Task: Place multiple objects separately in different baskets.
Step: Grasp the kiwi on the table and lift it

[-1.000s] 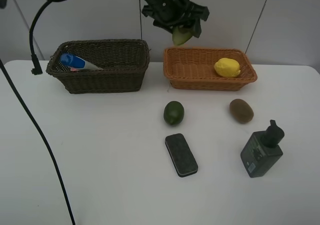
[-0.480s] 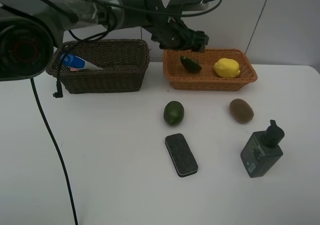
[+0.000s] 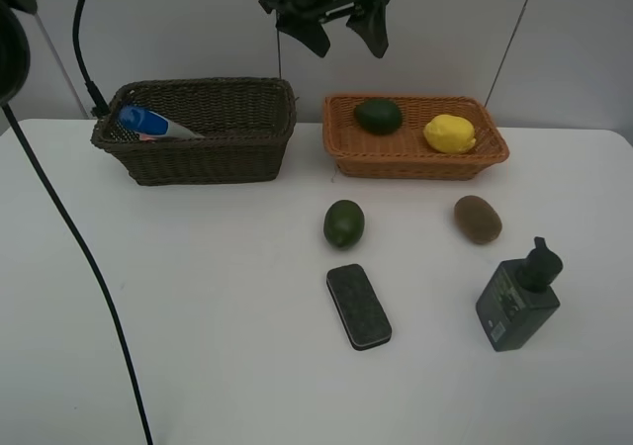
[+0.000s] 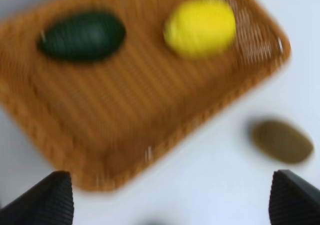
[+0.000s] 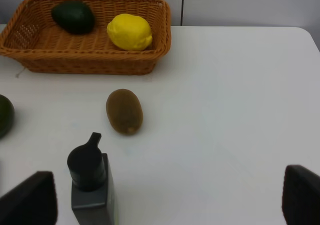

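The left claw is hovering spread and empty above the tan basket (avocado and lemon inside); the right claw is gaping too.

White table; grey panelled wall behind.

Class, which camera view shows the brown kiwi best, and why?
The right wrist view: the kiwi lies whole, near and sharp. The exterior high view shows it whole but smaller; the left wrist view shows it blurred.
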Controlling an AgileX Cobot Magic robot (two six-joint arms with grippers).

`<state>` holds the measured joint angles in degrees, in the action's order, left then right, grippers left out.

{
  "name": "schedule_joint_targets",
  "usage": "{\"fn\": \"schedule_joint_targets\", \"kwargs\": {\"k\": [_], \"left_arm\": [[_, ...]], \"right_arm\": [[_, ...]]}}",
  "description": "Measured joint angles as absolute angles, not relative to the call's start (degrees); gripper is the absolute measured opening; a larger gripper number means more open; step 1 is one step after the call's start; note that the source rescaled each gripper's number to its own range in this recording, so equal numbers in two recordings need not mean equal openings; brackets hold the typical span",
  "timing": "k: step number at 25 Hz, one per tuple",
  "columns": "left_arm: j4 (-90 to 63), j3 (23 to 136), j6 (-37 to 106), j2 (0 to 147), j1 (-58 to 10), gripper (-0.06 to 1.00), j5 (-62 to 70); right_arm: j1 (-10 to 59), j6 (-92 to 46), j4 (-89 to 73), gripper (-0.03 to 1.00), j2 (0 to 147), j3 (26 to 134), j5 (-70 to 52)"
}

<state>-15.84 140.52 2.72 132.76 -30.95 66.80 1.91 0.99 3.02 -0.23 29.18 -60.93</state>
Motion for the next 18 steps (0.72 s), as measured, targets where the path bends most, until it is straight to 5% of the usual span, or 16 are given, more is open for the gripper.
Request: {"fn": "schedule_joint_targets", "kwargs": {"k": [9,18], "left_arm": [[-7.12,137.64,-0.56,127.49,-25.49,1.00,68.72],[0.69,108.40,-9.24,106.69,-14.49,1.00,68.61]], "right_arm": [[1.91,0.99,3.02,0.98,-0.23,29.18,-60.93],[1.91,0.99,3.02,0.98,-0.23,29.18,-60.93]]}}
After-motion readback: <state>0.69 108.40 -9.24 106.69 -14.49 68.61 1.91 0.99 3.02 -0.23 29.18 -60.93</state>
